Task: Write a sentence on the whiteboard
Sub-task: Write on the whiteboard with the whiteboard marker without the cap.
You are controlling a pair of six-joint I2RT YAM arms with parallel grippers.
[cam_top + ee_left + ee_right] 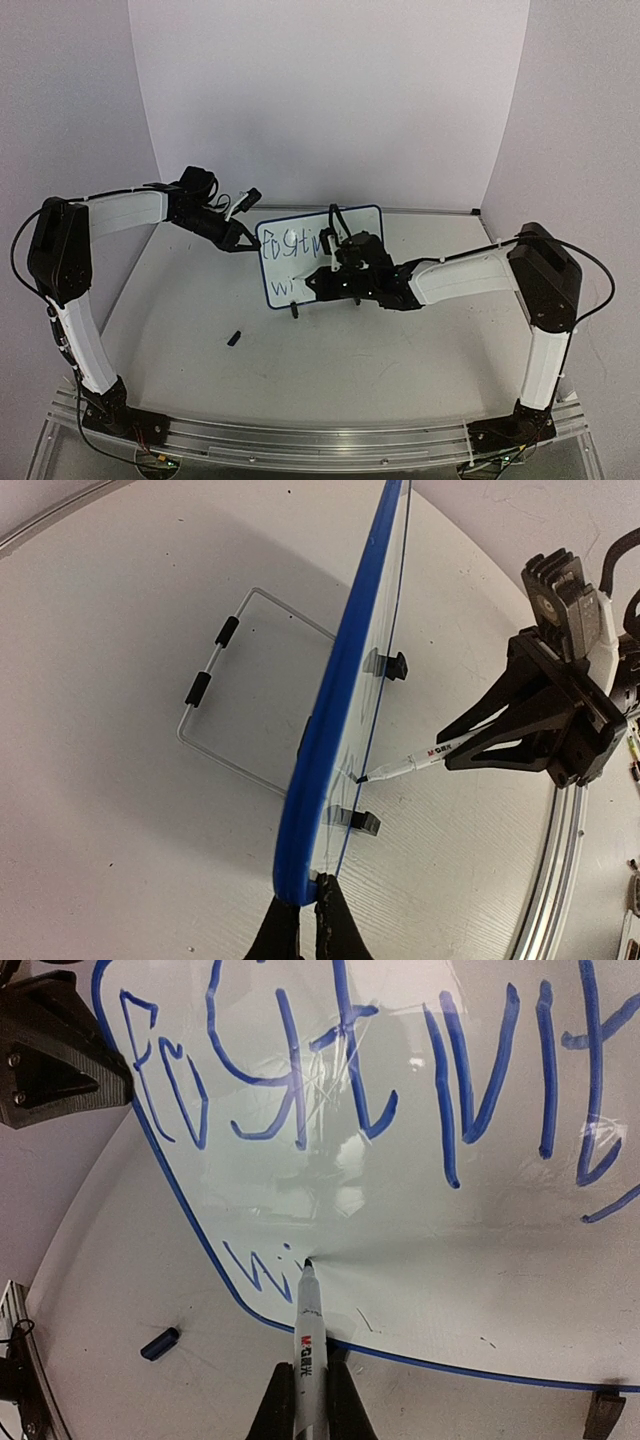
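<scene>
Whiteboard (290,270) upright, blue-framed | sentence (293,1080) blue, second line "wi" | marker (307,1340) tip touching

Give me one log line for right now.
left gripper: shut on whiteboard edge | right gripper: shut on marker | marker tip: on board after "wi" | sentence: second line begun

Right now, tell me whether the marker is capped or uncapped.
Uncapped: the marker shows a bare tip on the whiteboard; its likely cap lies on the table.
</scene>
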